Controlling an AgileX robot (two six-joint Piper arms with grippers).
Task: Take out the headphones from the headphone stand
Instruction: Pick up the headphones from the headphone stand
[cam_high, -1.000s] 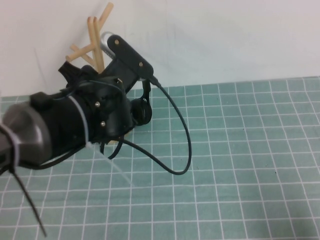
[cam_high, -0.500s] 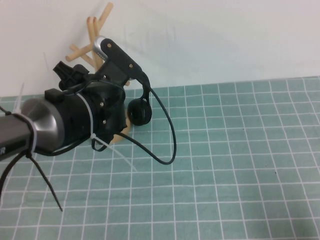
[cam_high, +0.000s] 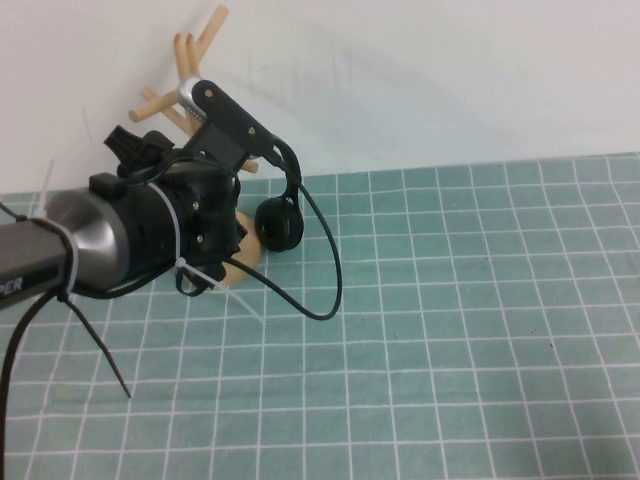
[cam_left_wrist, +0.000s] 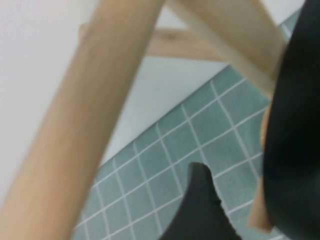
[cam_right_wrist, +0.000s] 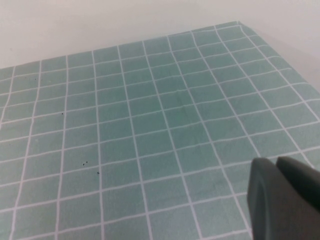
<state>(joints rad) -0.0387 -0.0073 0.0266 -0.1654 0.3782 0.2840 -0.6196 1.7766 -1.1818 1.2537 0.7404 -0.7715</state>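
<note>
Grey metal and matte black plastic fill the left of the high view, where the left arm's smooth barrel, banded with white cable ties, reaches in toward the back wall. Its left gripper (cam_high: 205, 165) sits up against the headphone stand (cam_high: 192, 75), a tree of pale, round wooden dowels with angled branches fanning out at the top and a sliver of flat disc base (cam_high: 240, 268) showing below the wrist. Whether the fingers are spread or pressed together cannot be told, since the wrist body hides them from above and the left wrist view shows only one dark tip (cam_left_wrist: 202, 210) close to blurred pale dowels (cam_left_wrist: 100, 115).

The headphones (cam_high: 240, 130) hang just right of the stand's pole: a thin curved black headband leads down to a round padded ear cup (cam_high: 278, 223) dangling near the base. A thin black cable (cam_high: 330, 270) loops down from the left gripper and curves over the surface (cam_high: 480, 330), a green mat ruled in white squares.

Further right the mat lies beneath the right gripper (cam_right_wrist: 285, 197), seen only as a dark rounded block in its own wrist view, well apart from the stand; its fingers' state cannot be told
</note>
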